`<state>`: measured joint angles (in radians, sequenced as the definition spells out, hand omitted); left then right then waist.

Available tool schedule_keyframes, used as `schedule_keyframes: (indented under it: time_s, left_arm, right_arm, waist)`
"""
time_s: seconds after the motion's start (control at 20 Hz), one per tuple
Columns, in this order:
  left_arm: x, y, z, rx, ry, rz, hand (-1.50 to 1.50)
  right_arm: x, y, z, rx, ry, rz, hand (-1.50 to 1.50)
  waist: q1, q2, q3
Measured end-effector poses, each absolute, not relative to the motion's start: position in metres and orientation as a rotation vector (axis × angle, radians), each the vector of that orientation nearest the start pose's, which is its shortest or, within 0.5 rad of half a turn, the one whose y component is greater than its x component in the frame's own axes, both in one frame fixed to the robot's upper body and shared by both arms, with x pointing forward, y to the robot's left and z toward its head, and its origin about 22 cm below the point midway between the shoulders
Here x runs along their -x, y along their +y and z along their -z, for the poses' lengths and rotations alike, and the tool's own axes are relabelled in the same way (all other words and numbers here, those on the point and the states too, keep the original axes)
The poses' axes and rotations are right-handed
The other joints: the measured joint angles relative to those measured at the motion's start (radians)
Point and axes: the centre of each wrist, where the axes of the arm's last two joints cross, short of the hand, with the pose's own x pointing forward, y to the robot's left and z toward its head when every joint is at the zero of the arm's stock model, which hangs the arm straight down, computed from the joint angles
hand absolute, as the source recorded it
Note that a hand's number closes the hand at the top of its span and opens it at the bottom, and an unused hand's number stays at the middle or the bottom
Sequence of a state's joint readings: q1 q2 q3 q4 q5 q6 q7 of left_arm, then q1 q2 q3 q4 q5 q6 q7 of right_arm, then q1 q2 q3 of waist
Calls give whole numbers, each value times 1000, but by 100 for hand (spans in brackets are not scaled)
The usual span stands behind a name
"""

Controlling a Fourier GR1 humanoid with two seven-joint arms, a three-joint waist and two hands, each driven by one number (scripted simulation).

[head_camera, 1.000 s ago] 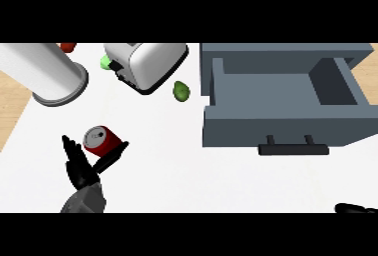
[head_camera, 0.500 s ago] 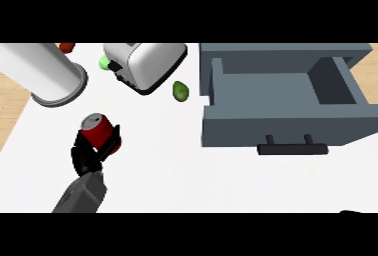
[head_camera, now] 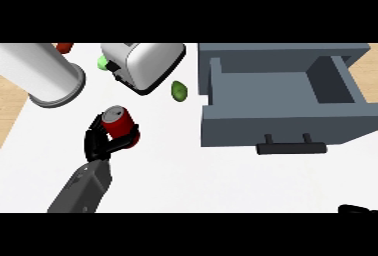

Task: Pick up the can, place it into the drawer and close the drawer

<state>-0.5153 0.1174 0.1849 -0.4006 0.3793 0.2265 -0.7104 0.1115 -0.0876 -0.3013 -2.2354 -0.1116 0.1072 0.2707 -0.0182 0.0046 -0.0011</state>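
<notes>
Clasped in the left robot hand (head_camera: 102, 143), the red cylindrical metal can (head_camera: 119, 120) is best lifted above the open grey drawer (head_camera: 280, 128)'s front wall.

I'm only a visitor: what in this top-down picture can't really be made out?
Head view:
Black right hand: only a sliver at the lower edge; its pose is unreadable.
Red metal can: its lower part is hidden by the black left hand curled round it.
Small red object: cut by the top edge, beside the large white cylinder; unidentifiable.
Small green item: mostly hidden behind the silver toaster.
</notes>
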Motion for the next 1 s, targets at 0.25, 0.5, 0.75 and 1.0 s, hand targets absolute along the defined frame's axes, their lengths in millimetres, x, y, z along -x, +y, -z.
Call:
schedule_keyframes:
  time_s: [0.25,0.5,0.75,1.0]
  left_arm:
    - [-325,233,108,-58,-1581,-204,150]
    - [-341,219,93,45,-1618,-136,150]
    - [-365,196,58,91,-1637,-61,150]
    - [-388,169,11,122,-1677,12,150]
  right_arm:
    - [-170,-298,-140,237,-1873,50,-150]
    - [-170,-300,-142,253,-1867,57,-150]
    - [-168,-301,-141,269,-1877,61,-150]
    - [-163,-300,-147,287,-1873,55,-150]
  waist:
    - [-5,1,-1]
    - [5,-2,0]
    - [13,-6,1]
    - [18,-9,2]
